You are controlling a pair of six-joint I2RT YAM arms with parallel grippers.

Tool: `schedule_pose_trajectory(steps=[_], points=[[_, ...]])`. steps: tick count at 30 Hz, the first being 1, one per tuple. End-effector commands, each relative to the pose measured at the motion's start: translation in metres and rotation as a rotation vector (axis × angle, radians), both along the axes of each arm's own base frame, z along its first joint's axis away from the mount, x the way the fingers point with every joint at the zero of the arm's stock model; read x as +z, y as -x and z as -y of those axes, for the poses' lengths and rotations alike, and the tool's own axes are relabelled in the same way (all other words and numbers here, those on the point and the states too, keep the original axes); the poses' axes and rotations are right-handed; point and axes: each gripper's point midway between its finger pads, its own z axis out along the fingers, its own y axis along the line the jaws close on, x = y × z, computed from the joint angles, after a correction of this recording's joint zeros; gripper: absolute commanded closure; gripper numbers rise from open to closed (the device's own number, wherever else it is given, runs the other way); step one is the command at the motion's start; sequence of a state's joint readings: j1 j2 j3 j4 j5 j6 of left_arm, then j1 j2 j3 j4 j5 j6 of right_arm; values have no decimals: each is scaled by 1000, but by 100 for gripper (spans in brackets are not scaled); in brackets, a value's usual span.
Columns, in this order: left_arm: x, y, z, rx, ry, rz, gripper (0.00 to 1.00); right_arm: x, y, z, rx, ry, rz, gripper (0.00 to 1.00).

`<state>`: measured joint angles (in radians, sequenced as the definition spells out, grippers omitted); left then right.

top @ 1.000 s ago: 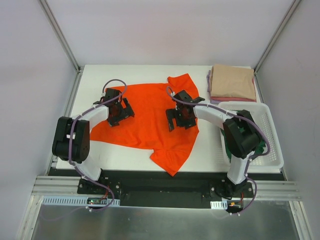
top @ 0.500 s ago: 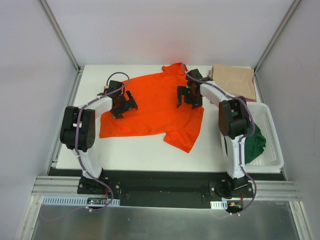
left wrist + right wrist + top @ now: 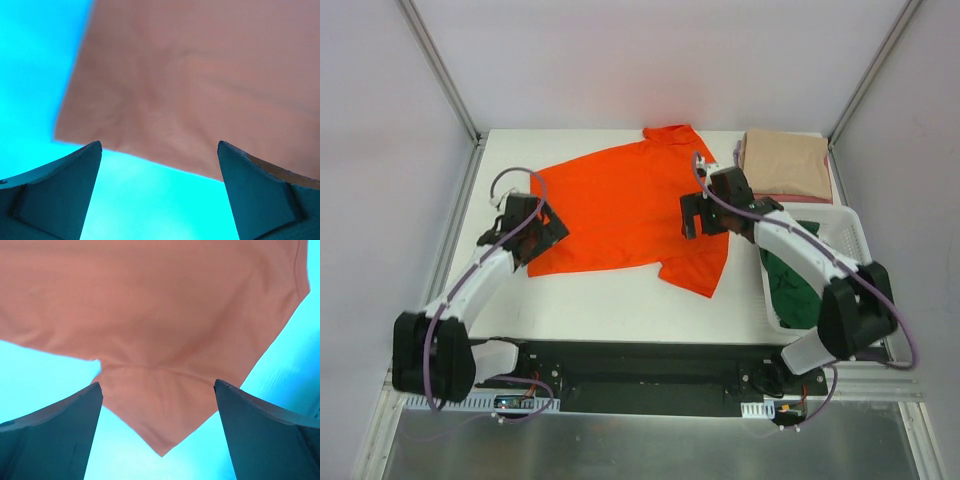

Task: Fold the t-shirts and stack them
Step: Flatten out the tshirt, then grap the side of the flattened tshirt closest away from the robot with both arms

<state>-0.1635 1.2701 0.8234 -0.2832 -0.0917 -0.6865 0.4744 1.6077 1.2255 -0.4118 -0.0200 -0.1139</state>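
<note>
Progress, as we read it: partway. A folded pile (image 3: 785, 165) w/ a beige tee on top sits beyond the right end of the orange t-shirt (image 3: 620, 205). Thin pink and lilac edges show under the beige, so approx three look done. The orange t-shirt lies spread flat on the bench (image 3: 610, 310), hem at its left end, sleeves at its right end, one far and one near. We see no fold in it yet. A dark green tee (image 3: 798, 290) is bunched in the white basket (image 3: 868, 290) just right of the orange t-shirt, not laid out. Left to do, in our judgement: fold the orange one, stack it, then the same for the green.

Pose: the left arm reaches fwd and the left pincer (image 3: 538, 232) is low at the orange t-shirt's near-left hem corner. Its wrist view shows it (image 3: 159, 145) spread wide, nothing btw the fingers, the cloth's corner and edge just beneath. The right arm bends in from the basket side, w/ the right pincer (image 3: 703, 212) over the orange t-shirt's right end, btw the two sleeves. That one (image 3: 157, 385) is gaping too and empty, a sleeve's point below it. Whether either touches the cloth we can't tell
</note>
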Motion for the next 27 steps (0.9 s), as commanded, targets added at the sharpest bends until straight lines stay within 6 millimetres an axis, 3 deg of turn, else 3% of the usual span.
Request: schedule_pose_trajectory(steps=[1,3,8,12,18,27], points=[[-38,69,-55,296,-83,-124,1,10,26,-7,-2,-159,92,4],[-48,88,-65,374,-64,-138,3,5,41,-5,1,-173,81,4],[-55,99,-82,486,-62,-119,7,-7,56,3,-7,-159,57,4],[-57,90,-85,509,-66,-129,22,-9,59,4,-8,-146,55,4],[-59,66,-70,443,-11,-170,45,-16,62,11,-27,-108,46,4],[-74,62,-63,428,10,-232,62,-18,61,14,-29,-86,45,4]])
